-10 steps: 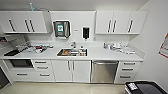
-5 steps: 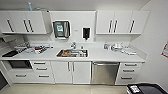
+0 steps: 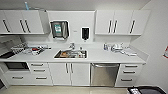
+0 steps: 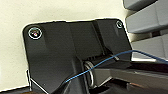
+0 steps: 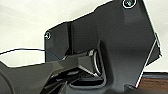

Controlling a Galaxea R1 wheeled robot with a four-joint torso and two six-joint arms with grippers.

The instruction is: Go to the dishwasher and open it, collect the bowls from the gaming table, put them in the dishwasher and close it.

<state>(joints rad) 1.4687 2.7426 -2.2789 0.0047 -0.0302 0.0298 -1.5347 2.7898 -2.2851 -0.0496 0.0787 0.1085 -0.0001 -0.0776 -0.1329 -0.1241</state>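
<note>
The dishwasher (image 3: 104,74) sits under the white counter, right of the sink cabinet. Its stainless-steel door is closed, with a horizontal bar handle along the top. It stands ahead of me across a strip of pale floor. The bowls and the gaming table are out of view. Both wrist views look past the robot's dark wrist plate at pale floor, and I cannot make out the fingers there.
A sink (image 3: 71,54) holding dishes is set in the counter (image 3: 100,58). A dish rack (image 3: 25,48) stands at the left, small items (image 3: 117,47) at the right. White drawers (image 3: 128,73) stand right of the dishwasher. A dark object shows low right.
The kitchen front sits slightly differently in the head view than a second ago, so the camera has shifted a little. Nothing in the scene moved.
</note>
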